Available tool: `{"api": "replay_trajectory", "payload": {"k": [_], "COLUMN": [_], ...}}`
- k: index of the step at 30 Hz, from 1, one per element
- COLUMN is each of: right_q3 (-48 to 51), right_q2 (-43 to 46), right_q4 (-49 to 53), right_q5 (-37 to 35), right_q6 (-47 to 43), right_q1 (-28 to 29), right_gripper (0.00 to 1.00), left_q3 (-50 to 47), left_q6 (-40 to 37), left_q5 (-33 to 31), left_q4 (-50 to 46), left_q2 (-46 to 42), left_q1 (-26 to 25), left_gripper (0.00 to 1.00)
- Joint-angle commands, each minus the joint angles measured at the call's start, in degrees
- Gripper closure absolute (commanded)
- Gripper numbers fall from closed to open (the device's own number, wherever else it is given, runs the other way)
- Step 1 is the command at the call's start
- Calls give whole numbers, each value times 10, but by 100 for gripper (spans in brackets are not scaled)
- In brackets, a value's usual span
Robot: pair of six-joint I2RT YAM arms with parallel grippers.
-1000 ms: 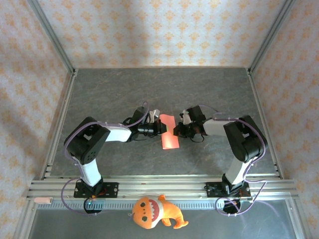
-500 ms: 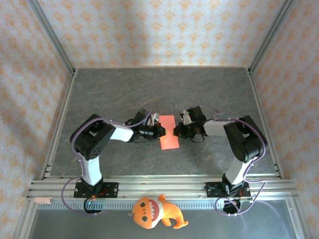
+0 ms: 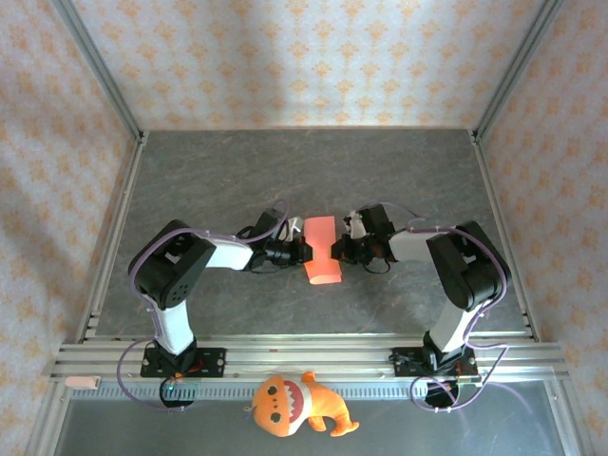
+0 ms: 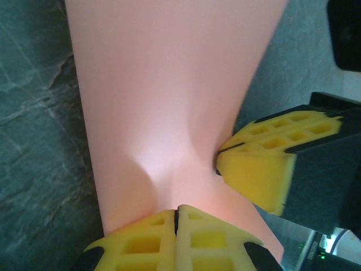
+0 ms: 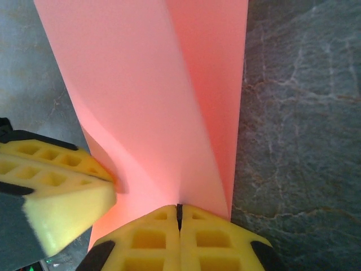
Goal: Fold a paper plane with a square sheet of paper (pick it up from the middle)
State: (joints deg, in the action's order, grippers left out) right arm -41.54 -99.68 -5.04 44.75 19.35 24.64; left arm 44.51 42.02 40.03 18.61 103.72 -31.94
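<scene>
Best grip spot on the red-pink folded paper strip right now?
Its long side edges at mid-length, one pincer from each side. The red-pink folded paper strip is narrow and runs near to far, so each long edge faces one pincer; left pincer and right pincer are shut there.

A: Left arm: elbow bent, forearm reaching inward and low. Left end effector has its jaws pressed together.

B: Right arm mirrors it. Right end effector is closed too, tip facing the left's, close but apart.
</scene>
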Motion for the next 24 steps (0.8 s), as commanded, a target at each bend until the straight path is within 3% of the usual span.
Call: {"api": "replay_trajectory", "payload": {"k": [1, 5, 10, 19, 24], "right_q3": [48, 52, 51, 60, 62], "right_q2": [-42, -35, -36, -30, -30], "right_q4": [113, 109, 109, 108, 106], "right_q5": [-113, -118, -116, -123, -126], "right_q6": [1, 7, 8, 8, 11], "right_q1": [-5, -5, -5, -5, -5], "right_gripper": [100, 100, 100, 100, 100], "left_q3": [-4, -20, -26, -44, -44], "left_q6": [22, 53, 43, -65, -65], "left_q5": [23, 52, 53, -45, -37], "left_q4": [6, 56, 40, -108, -106], "left_q2": [-38, -34, -2, 17, 3], "left_q1": [0, 0, -1, 0, 4], "left_gripper": [100, 100, 100, 100, 100]}}
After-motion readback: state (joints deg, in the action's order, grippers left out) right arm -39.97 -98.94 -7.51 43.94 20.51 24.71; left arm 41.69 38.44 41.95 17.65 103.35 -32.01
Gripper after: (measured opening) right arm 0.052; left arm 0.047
